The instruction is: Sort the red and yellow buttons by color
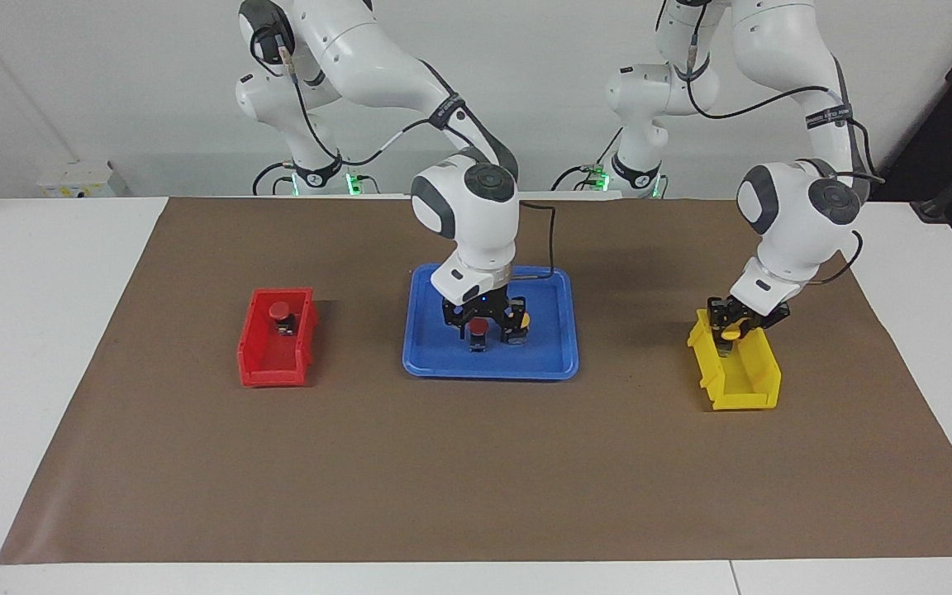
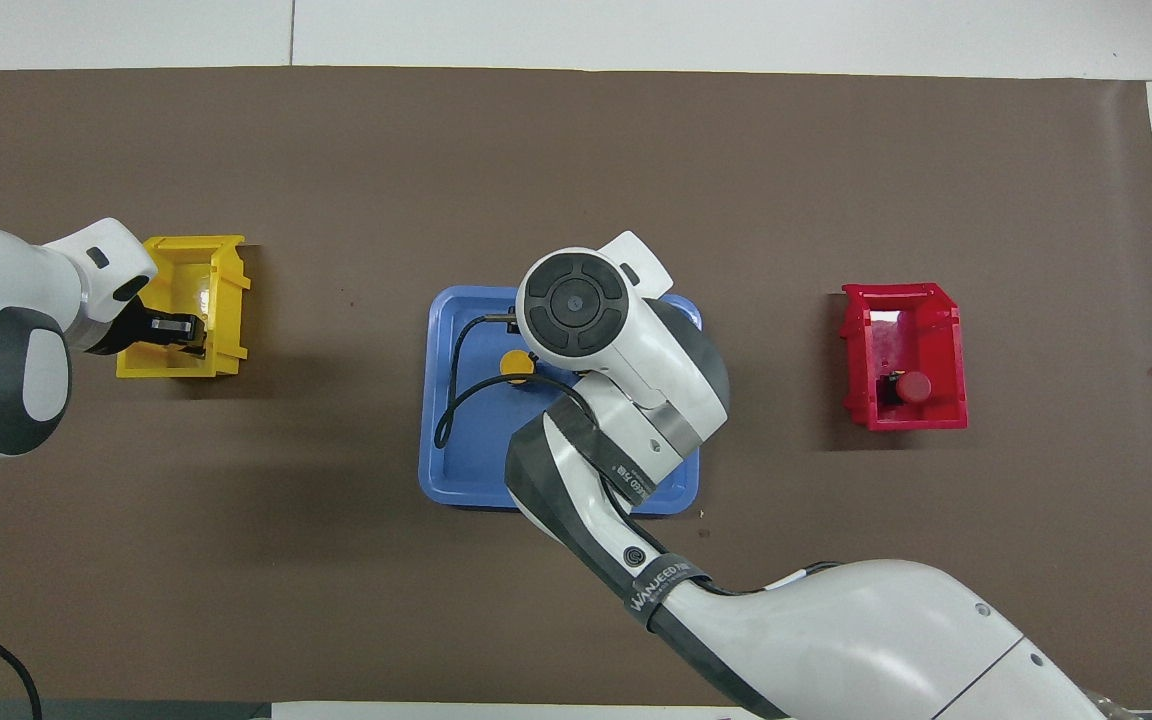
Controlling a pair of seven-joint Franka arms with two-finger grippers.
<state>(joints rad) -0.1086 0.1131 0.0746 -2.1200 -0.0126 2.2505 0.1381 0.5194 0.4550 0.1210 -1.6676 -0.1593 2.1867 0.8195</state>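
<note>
A red button lies in the red bin, at the end nearer to the robots; it also shows in the overhead view. On the blue tray stand a second red button and a yellow button. My right gripper is low over the tray, fingers open on either side of that red button. My left gripper is opening around the other yellow button over the yellow bin, at its end nearer to the robots.
In the overhead view the right arm's wrist hides its gripper and the tray's red button; the yellow button shows beside it. A black cable from the right arm hangs over the tray. A brown mat covers the table.
</note>
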